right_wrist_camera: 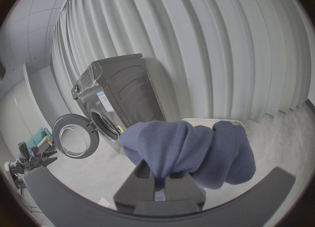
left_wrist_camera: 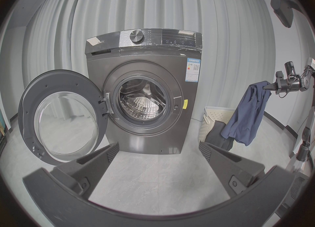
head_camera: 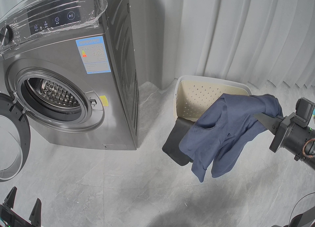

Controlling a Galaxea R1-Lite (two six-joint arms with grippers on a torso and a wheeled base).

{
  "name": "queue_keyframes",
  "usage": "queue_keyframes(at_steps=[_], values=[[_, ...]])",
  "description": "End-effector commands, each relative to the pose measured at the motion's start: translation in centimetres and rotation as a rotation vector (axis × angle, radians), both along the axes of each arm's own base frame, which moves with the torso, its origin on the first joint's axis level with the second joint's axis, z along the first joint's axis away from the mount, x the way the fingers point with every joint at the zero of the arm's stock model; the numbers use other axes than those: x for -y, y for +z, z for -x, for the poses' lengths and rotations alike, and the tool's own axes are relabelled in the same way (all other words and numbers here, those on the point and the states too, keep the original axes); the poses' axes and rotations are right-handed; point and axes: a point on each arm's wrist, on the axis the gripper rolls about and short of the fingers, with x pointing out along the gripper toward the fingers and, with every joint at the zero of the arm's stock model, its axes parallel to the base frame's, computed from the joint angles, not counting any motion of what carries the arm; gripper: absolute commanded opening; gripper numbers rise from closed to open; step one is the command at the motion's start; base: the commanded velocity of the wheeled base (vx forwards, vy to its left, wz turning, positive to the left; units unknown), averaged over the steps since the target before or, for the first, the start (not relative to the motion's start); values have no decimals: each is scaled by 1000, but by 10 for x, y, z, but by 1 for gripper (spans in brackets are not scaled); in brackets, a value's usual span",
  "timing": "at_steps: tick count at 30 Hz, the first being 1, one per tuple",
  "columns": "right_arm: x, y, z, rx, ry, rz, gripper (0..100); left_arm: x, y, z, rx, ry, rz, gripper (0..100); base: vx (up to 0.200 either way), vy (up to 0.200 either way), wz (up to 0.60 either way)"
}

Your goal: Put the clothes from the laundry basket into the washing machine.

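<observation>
Now R end effector (head_camera: 262, 118) clamped on blue shirt (head_camera: 223, 132) hanging over basket rim (head_camera: 210, 78).

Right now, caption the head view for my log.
Right end effector holds a blue garment up near the laundry basket; washing machine door stands open.

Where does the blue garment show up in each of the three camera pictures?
Head view: blue garment hangs from the right gripper above the laundry basket.
Left wrist view: blue garment far off, between washing machine and right gripper.
Right wrist view: blue garment close up, bunched at the right gripper.
Shared landmark: the washing machine, door open.
</observation>
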Motion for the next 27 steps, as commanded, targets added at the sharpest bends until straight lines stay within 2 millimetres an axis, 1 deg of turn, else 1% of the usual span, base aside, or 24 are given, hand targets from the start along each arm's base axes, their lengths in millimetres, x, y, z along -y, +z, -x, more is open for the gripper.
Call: queue_keyframes(at_steps=[1,5,27], values=[[0,0,0,1,2,-1,0,0,-5,0,-4,1,0,100,0,0,0],[0,0,0,0,2,0,0,0,-5,0,-6,1,-1,100,0,0,0],[0,-3,0,-11,17,6,0,0,-5,0,-4,-1,0,100,0,200,0]])
